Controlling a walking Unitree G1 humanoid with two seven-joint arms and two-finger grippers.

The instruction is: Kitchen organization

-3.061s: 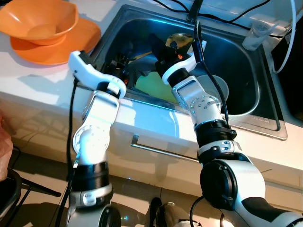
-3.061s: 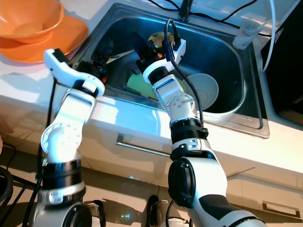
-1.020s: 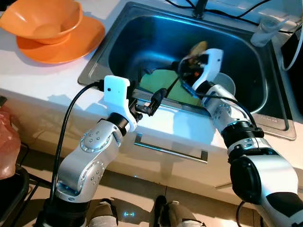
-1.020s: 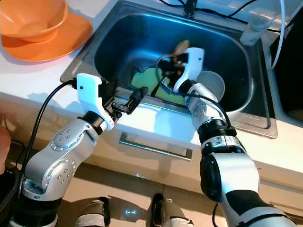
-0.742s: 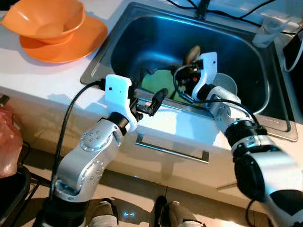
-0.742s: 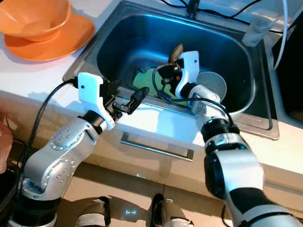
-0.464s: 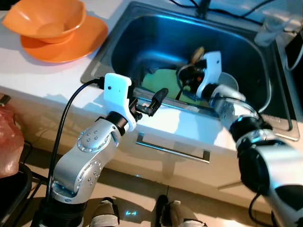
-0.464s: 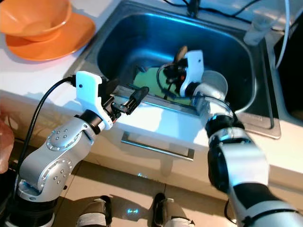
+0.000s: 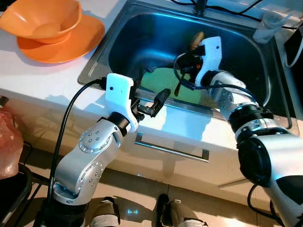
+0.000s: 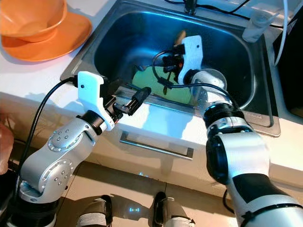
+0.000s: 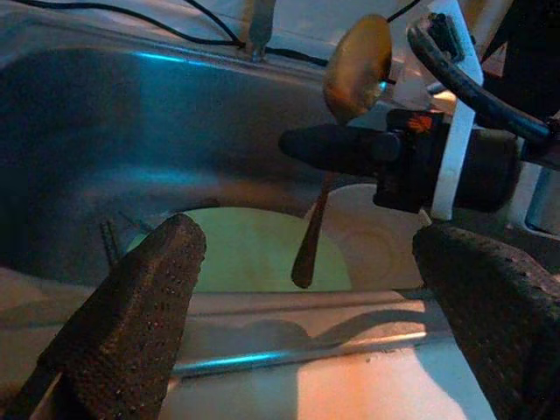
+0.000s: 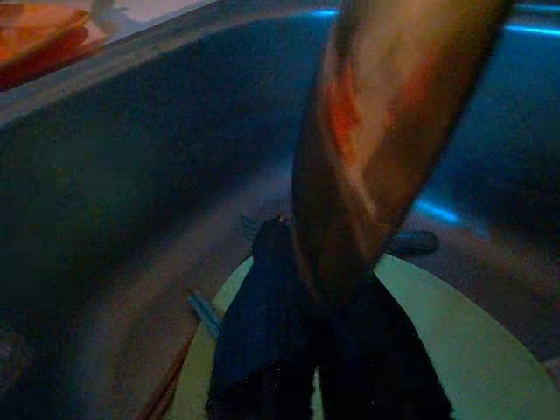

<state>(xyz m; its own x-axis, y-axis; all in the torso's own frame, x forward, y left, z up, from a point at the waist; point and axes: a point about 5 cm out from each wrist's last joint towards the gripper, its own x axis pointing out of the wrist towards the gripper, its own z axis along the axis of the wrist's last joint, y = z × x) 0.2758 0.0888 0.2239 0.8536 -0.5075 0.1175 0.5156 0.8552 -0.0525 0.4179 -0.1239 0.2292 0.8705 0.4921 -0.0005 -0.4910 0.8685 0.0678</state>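
Holding a wooden spoon [image 11: 350, 105] upright, bowl upward, the right end effector [image 9: 185, 71] hangs over the steel sink [image 9: 142, 33], fingers clamped on the handle. Beneath it: a pale green plate [image 10: 177, 92] on the sink floor; just beyond it, a grey bowl [image 10: 214, 75]. The left end effector [image 9: 150, 101] hovers at the sink's front rim, fingers [image 11: 131, 324] spread wide and holding nothing. On the white surface [image 9: 42, 80] beyond the left end effector: an orange bowl [image 9: 45, 19] stacked on an orange plate [image 9: 71, 45].
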